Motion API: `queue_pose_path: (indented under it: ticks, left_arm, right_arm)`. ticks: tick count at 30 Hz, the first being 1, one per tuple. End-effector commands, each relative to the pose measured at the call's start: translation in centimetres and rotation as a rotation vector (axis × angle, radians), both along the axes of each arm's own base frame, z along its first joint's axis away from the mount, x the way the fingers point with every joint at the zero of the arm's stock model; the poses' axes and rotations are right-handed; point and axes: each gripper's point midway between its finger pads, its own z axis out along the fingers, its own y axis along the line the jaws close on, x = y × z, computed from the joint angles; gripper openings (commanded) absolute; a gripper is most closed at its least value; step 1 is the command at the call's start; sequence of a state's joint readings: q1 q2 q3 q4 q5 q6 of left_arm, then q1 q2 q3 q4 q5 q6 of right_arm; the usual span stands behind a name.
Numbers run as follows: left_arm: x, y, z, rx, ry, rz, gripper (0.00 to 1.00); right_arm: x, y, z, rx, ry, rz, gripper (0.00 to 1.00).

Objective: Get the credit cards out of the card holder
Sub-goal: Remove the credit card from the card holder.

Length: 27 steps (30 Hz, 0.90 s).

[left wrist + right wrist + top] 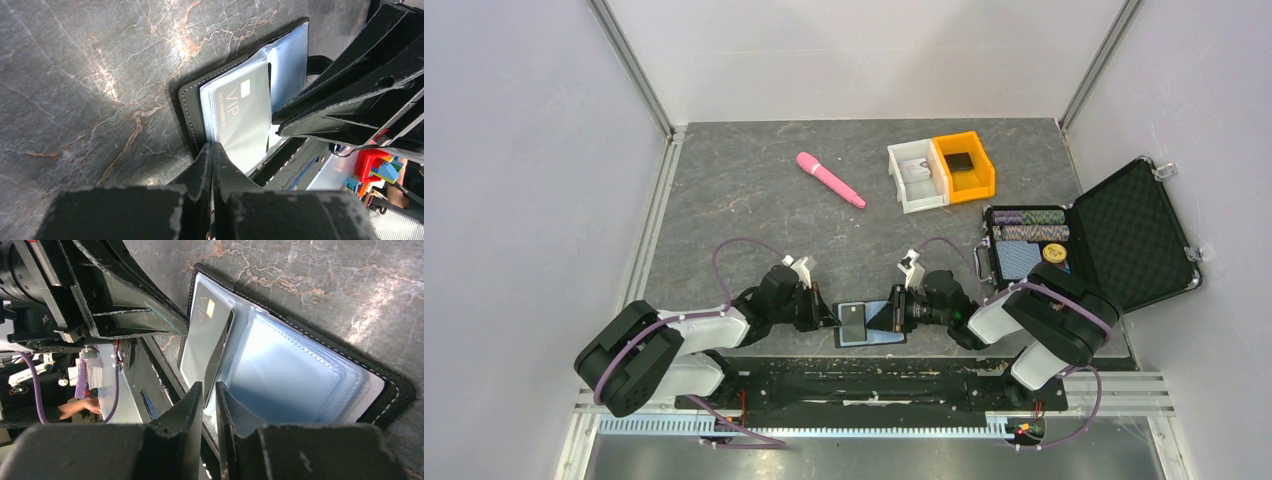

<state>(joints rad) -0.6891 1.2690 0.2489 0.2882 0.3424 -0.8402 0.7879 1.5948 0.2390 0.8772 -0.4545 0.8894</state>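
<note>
holder location: card holder (pixel 870 324) lies opened flat on the table, at its near edge, between the two grippers.
holder axis: its long axis runs from one gripper to the other.
card: a dark vip card (pixel 205 345) is seen on the holder's left half, partly out of the clear sleeves.
left gripper (pixel 212 150): clenched, tips met at the holder's left edge; whether a flap is pinched cannot be told.
right gripper (pixel 210 390): jaws parted a crack, reached in over the holder's right half; the card's near edge sits at the gap.
key relation: the card lies straight ahead of the right fingers, on the holder's far half from that arm.
step judged: card not yet drawn clear.
</note>
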Motion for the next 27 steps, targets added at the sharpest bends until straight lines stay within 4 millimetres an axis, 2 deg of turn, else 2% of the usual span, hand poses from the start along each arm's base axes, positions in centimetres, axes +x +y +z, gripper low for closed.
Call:
queue_pose_path:
  ticks: [1,5,27]
  left_arm:
    - [-1.4,1.6,-2.6,0.093,0.084,0.019,0.02]
    - [-1.5,1.6,-2.6,0.092,0.083,0.018,0.02]
    - [-1.6,1.5,-2.6,0.089,0.09,0.016,0.02]
  right_arm:
    - [0.8,0.8,0.8,0.029,-0.044,0.001,0.18]
    - [0.7,0.7,0.3,0.01,-0.037,0.001,0.18]
    - [0.4,1.7,0.5,0.051,-0.023,0.018,0.15]
